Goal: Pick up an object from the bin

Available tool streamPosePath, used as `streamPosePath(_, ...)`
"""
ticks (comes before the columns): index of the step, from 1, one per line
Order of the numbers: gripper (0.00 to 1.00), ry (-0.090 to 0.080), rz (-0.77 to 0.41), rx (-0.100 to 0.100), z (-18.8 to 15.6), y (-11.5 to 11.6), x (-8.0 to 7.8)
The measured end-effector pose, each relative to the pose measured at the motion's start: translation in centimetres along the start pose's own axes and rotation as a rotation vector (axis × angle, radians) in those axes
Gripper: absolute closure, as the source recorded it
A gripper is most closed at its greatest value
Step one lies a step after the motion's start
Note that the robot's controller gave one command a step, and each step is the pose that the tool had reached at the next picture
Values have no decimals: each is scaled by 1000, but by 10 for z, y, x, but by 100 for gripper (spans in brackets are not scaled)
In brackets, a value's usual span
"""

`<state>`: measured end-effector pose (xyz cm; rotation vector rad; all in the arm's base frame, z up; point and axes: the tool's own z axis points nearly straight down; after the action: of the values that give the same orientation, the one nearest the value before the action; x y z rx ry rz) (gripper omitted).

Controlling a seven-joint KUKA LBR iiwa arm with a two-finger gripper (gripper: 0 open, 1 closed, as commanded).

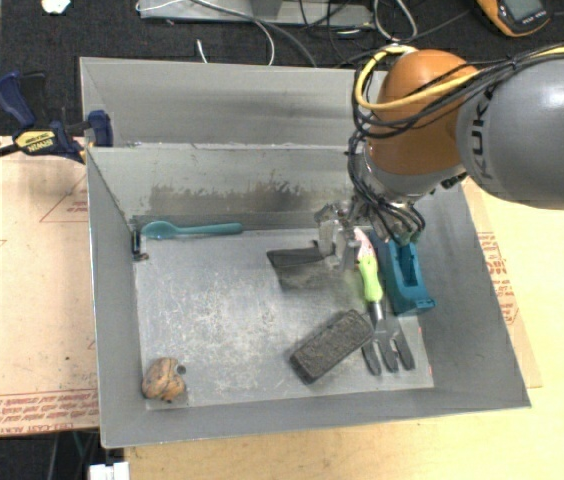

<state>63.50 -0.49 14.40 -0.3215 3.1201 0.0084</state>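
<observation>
My gripper [339,236] hangs low over the bin's middle right, just under the arm's orange cover. Right beside it on the left lies a dark grey flat piece [297,266], touching or nearly touching the gripper. Close on its right lies a tool with a light green handle [369,274] and metal prongs pointing toward the front wall. A blue plastic thing [407,279] lies against that tool's right side. A grey rectangular block [329,347] lies tilted in front of the gripper.
A teal spoon [188,230] lies along the back wall at the left. A brown lumpy stone-like thing [164,379] sits in the front left corner. The arm and its orange cover hide the bin's back right part.
</observation>
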Motion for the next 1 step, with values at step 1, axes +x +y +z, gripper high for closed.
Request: streamPosePath(1,100,-2,0,0,-48,0,-1)
